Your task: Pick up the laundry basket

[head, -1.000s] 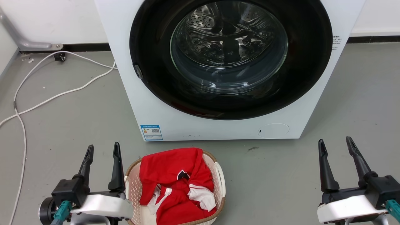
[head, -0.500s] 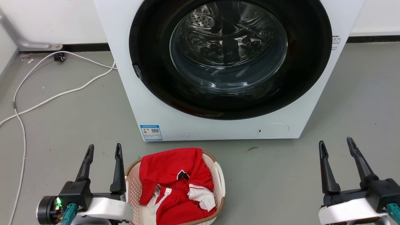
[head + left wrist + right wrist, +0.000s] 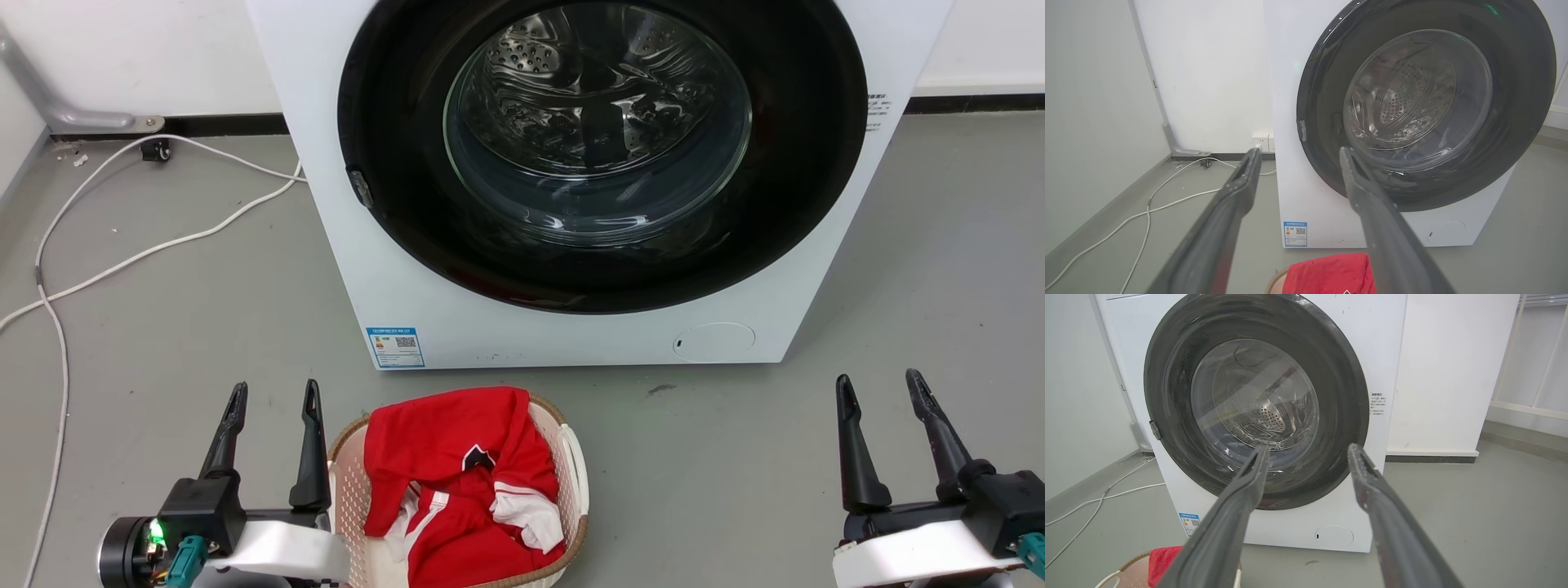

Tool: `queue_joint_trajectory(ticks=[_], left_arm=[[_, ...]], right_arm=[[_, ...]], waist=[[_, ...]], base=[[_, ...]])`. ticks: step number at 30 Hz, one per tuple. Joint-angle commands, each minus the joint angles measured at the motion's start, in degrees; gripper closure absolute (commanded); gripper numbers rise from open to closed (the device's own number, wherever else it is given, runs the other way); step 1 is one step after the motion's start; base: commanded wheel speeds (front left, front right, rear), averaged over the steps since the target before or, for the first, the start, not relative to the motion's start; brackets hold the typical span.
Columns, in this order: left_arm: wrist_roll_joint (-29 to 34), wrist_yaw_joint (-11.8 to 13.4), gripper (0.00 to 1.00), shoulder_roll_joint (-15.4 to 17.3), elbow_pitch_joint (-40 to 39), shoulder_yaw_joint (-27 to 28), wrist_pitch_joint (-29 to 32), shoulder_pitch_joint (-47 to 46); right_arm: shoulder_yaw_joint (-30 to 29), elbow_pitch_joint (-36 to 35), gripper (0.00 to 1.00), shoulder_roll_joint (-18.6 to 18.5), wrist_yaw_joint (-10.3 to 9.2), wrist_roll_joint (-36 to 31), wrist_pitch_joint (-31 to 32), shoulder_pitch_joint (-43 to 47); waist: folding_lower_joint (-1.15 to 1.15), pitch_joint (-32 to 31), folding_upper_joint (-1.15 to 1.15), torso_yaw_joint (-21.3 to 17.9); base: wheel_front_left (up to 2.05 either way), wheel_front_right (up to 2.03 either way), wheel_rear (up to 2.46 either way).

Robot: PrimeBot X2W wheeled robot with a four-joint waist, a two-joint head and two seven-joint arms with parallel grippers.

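Grey floor; laundry basket holds red clothes, washing machine close behind it. Left gripper just beside it, right gripper well apart; both spread, empty.

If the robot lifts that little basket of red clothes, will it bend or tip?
Probably light: the laundry basket is perforated plastic holding few red clothes. Its walls may flex. Lifted by one white handle, it would likely tilt.
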Motion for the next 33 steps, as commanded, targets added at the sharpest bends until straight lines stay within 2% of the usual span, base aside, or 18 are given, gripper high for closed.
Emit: queue_joint_trajectory(ticks=[1,14,20,25,33], left_arm=[[-0.02,0.19,0.00,0.13,0.05,0.03,-0.30,0.57],[-0.02,0.07,0.00,0.13,-0.05,0.35,-0.30,0.34],[-0.69,0.67,0.00,0.12,0.35,2.17,-0.30,-0.70],[0.59,-0.28,0.00,0.23,2.76,4.39,-0.28,-3.26],[1.29,-1.36,0.00,2.39,10.33,6.91,-0.24,-11.06]], right_arm=[[0.03,0.19,0.00,-0.13,-0.04,0.30,-0.10,0.53],[0.67,0.18,0.00,-0.13,-0.04,-0.26,-0.10,0.60],[3.10,1.23,0.00,-0.12,-0.04,-1.53,-0.11,-2.03],[6.30,5.12,0.00,-0.10,-0.04,-3.16,-0.10,-6.32],[11.56,14.52,0.00,-0.10,-0.04,-4.65,-0.11,-15.46]], waist=[[0.00,0.00,0.00,-0.01],[0.00,0.26,0.00,-0.02],[0.00,1.40,0.00,-0.20],[0.00,4.12,0.00,0.29],[0.00,11.97,0.00,1.64]], base=[[0.00,0.00,0.00],[0.00,0.00,0.00],[0.00,0.00,0.00],[0.00,0.00,0.00],[0.00,0.00,0.00]])
